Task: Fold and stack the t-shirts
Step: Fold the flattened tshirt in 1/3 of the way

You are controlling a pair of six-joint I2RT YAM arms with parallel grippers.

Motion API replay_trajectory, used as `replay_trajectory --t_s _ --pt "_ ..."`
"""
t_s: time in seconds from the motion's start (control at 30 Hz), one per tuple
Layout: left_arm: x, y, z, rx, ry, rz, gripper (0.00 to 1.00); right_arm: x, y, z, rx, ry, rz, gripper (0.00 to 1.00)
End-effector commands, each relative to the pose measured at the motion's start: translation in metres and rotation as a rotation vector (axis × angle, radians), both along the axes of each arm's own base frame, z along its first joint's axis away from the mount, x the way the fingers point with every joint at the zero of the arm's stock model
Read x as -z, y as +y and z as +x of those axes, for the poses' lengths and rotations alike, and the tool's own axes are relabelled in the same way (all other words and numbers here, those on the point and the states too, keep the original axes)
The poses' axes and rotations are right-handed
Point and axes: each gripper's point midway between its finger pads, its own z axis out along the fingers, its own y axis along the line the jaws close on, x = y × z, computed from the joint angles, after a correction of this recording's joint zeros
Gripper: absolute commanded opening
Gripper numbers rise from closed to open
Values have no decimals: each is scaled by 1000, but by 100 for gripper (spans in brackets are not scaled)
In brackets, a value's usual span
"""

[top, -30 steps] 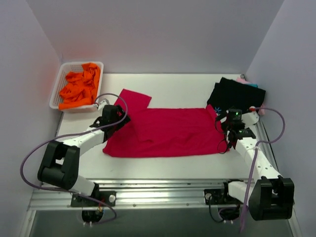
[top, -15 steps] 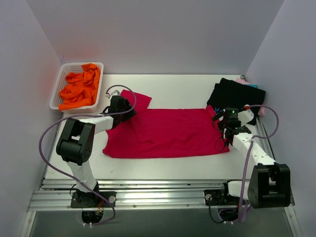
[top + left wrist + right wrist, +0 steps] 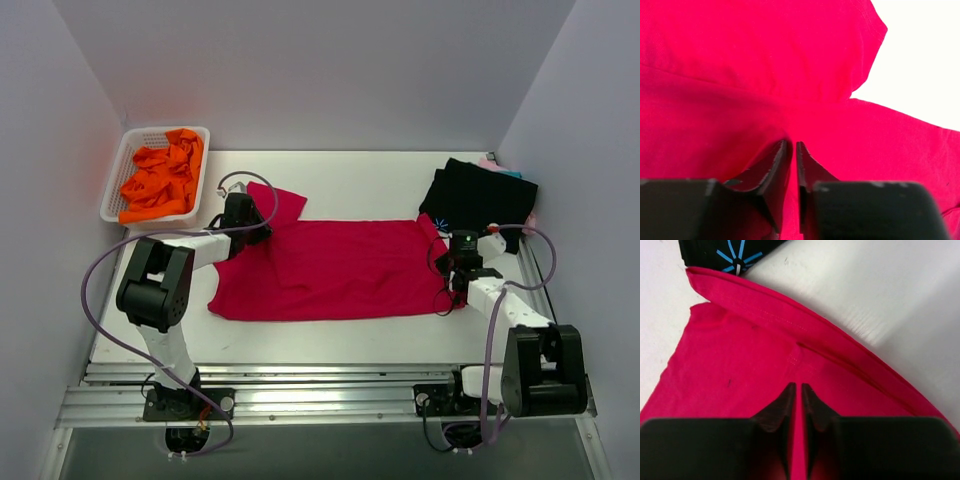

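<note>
The crimson-red t-shirt (image 3: 340,270) lies spread flat across the middle of the table, one sleeve (image 3: 278,202) pointing to the back left. My left gripper (image 3: 260,233) rests where that sleeve meets the body. In the left wrist view it (image 3: 792,145) is shut, with red cloth (image 3: 765,60) pinched in the thin slit between the fingers. My right gripper (image 3: 450,256) sits at the shirt's right edge. In the right wrist view it (image 3: 798,386) is shut above the flat red cloth (image 3: 740,360) beside the hem. The black t-shirt (image 3: 482,195) lies folded at the back right; its blue mark (image 3: 737,259) shows.
A white basket (image 3: 114,186) holding crumpled orange cloth (image 3: 160,172) stands at the back left. Pink (image 3: 489,160) and teal (image 3: 511,172) edges peek from under the black tee. Purple cables (image 3: 90,290) loop beside both arms. Grey walls enclose the table on three sides.
Both grippers closed, the left one onto the red shirt. The left arm swung in and its gripper moved to the sleeve seam; the right gripper shifted slightly toward the shirt's right edge.
</note>
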Motion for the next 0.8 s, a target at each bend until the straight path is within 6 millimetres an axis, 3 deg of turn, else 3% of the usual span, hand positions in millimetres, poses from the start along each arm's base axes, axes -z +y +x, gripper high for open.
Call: replay_trajectory --t_s 0.0,0.2,0.43,0.57,0.77 --pt "-22 -6 18 21 -80 -20 20 6 11 14 -32 -21 45 3" --pt "-17 -10 15 42 -66 -28 16 21 17 21 -43 6 64 1" --pt "-19 -8 14 40 -64 -18 11 26 7 29 3 22 27 0" --pt "-19 9 12 6 -44 38 2 42 5 26 15 66 24 0" --pt "-30 39 9 -64 -29 116 2 46 0 21 32 79 7 0"
